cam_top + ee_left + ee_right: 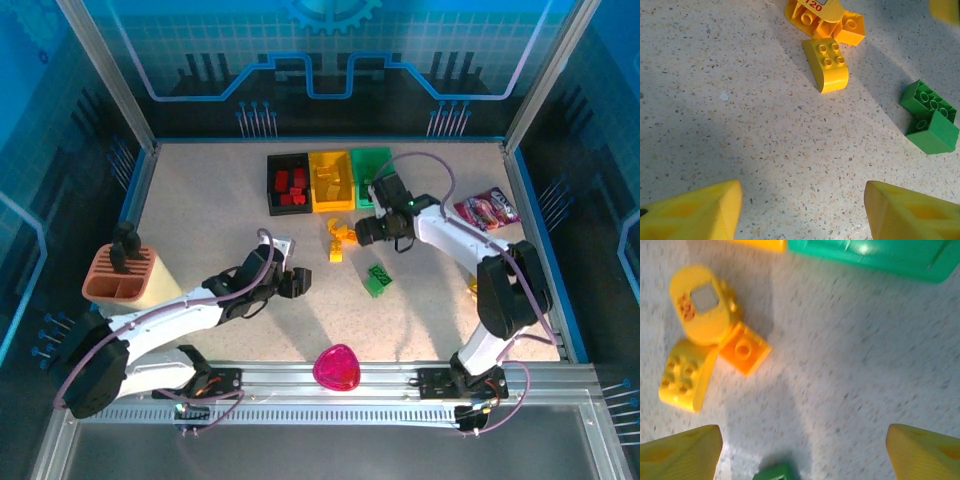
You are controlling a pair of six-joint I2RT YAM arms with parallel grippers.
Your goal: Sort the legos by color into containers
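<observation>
curved yellow lego point(826, 65) lies studs-up.

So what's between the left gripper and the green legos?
Nothing: bare table separates the left gripper from the green legos, seen from the left wrist.

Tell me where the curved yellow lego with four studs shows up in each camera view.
Top external: the curved yellow lego is near the middle of the picture, lowest of the yellow cluster.
Left wrist: upper centre.
Right wrist: left side, around mid-height.
Shared landmark: the yellow sticker piece just beside it.
</observation>
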